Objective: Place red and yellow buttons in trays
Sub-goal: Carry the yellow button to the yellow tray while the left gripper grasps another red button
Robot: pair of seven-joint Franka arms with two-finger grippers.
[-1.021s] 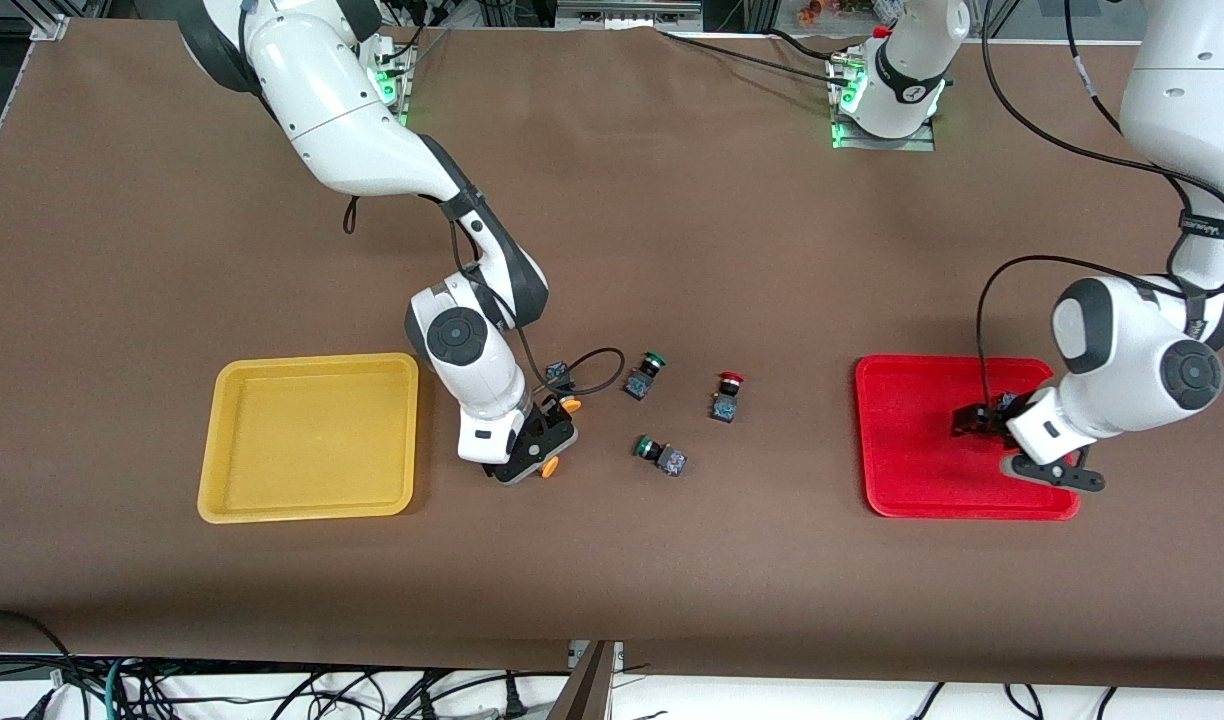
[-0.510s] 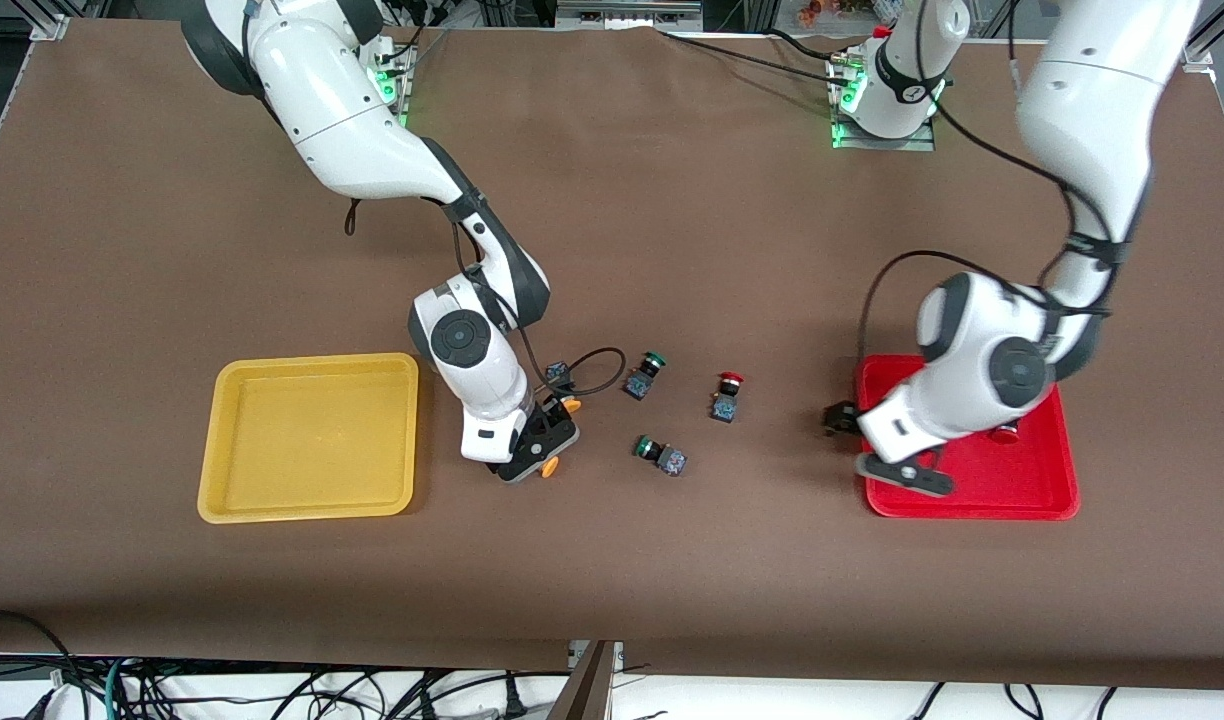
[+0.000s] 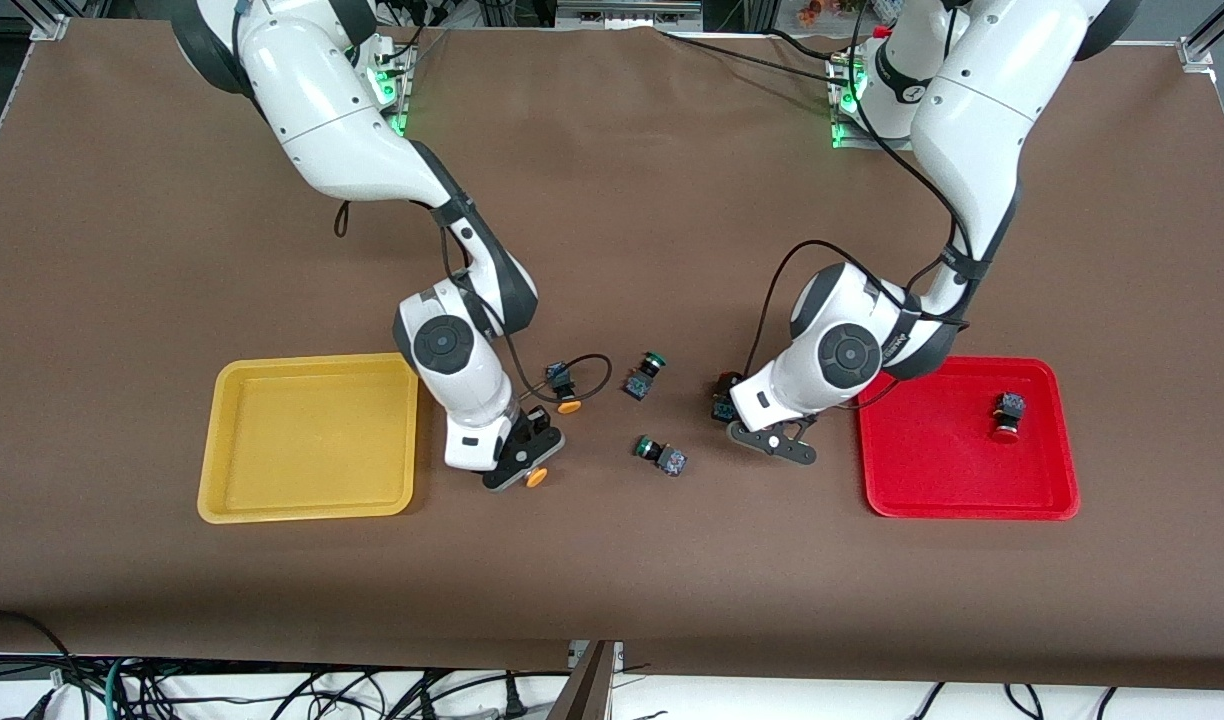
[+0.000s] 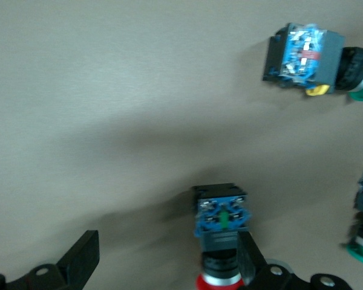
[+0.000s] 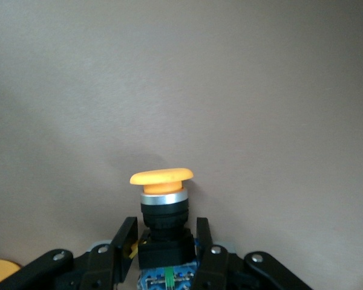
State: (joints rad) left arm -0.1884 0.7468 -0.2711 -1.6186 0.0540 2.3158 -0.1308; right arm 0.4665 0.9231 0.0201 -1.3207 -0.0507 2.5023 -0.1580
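Right gripper (image 3: 520, 462) sits low over the brown table (image 3: 612, 560), just beside the yellow tray (image 3: 307, 437) on the side toward the left arm's end. Its fingers (image 5: 124, 241) are clamped on the body of a yellow-capped button (image 5: 162, 199); in the front view only that button's orange cap shows, at the gripper's tip. The yellow tray holds nothing.

Left gripper (image 3: 762, 432) is low over the table between the loose buttons and the red tray (image 3: 967, 438). Its fingers (image 4: 78, 266) are spread wide, and a red-capped button (image 4: 221, 232) lies on the table between them, close against one finger; whether it touches cannot be told. A left gripper finger covers the red cap of this button in the front view.

Second yellow-capped button (image 3: 564, 388) lies on the table near the right gripper, farther from the front camera, with the right arm's black cable (image 3: 587, 365) looping around it. Two green-capped buttons lie between the grippers: one (image 3: 644, 375) farther from the camera, one (image 3: 660, 454) nearer. Both show in the left wrist view, close to the red-capped button.

Second red-capped button (image 3: 1007, 416) lies on its side in the red tray, toward the left arm's end.
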